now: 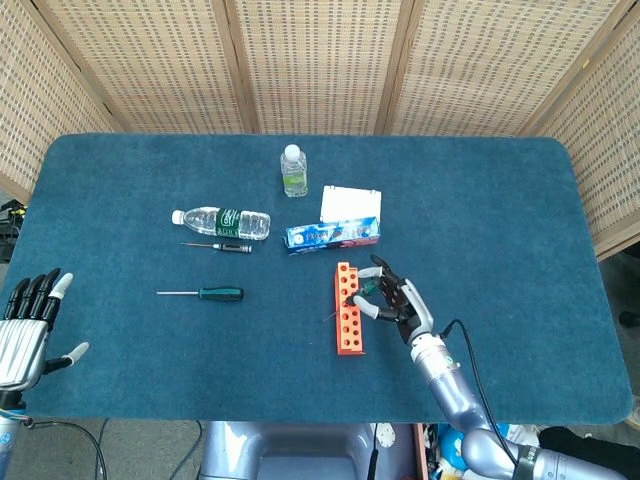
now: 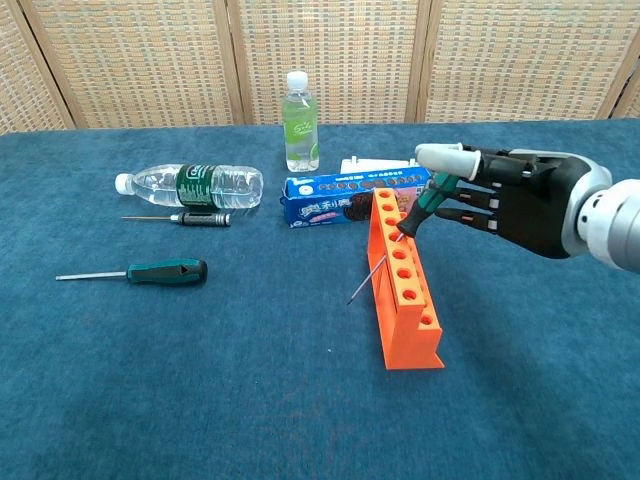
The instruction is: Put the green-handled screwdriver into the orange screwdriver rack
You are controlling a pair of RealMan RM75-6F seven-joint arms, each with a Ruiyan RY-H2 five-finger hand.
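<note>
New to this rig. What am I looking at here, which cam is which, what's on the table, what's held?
Two robot arms with humanlike hands work at a blue table. One camera looks down from the robot's head, the other looks forward from its chest. The right hand has let go of a green-handled screwdriver tilted in the orange rack, its shaft poking out the rack's side. The left hand waits open at the table's edge. Also on the table: another green-handled screwdriver, a black one, a lying bottle, an upright bottle, a blue packet, a white box.
</note>
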